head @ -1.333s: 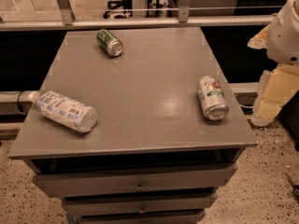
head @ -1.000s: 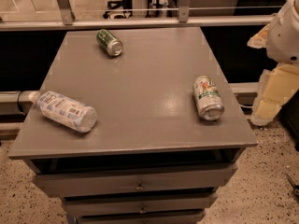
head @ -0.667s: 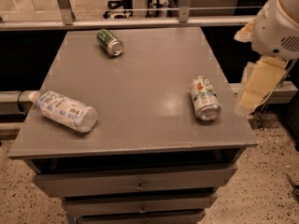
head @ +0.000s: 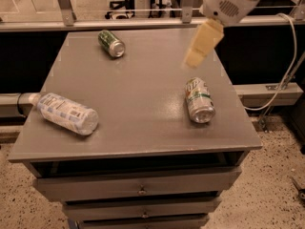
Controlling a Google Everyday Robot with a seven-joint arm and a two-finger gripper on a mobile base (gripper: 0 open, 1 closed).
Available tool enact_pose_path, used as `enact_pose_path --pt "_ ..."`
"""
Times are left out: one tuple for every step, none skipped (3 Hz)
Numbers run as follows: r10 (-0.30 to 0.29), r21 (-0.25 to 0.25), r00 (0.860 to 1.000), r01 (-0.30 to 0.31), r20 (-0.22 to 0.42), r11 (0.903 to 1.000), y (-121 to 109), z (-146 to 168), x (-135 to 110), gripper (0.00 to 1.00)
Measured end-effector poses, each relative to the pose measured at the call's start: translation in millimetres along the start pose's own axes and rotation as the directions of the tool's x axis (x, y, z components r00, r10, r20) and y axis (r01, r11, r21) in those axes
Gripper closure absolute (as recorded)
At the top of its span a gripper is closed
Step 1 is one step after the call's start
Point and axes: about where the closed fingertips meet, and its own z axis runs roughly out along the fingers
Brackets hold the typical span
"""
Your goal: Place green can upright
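- The gray bench (head: 143, 94) fills most of the view, seen from its front edge, with drawers (head: 138, 187) stacked under the top.
- The robot's white arm (head: 231, 1) comes in over the back right corner of the bench.
- The clear plastic bottle (head: 66, 113) lies on its side near the front left corner. Its cap end points to the left edge.
- The gripper (head: 194, 55) is a pale yellow piece hanging down from the arm. It is above the right half of the bench top, closer to the back edge than the front. Whether it is released or clenched cannot be told, and nothing can be seen in it.
- The silver-white can (head: 199, 100) lies on its side near the right edge, just in front of the gripper and apart from it.
- The green can (head: 111, 43) lies on its side near the back edge, left of the middle, with its silver end turned toward the front right. It is well apart from the gripper and from the other two things.
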Motion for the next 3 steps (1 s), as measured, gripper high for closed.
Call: enact_pose_path --pt "0.073 0.001 0.995 -0.073 0.07 0.9973 -25.9 19.1 -48.2 0.0" --pt "0.073 0.001 0.995 -0.073 0.07 0.9973 -25.9 19.1 -48.2 0.0" --pt "0.1 0.003 0.986 -0.101 0.13 0.9949 -34.4 42.8 -71.6 0.0"
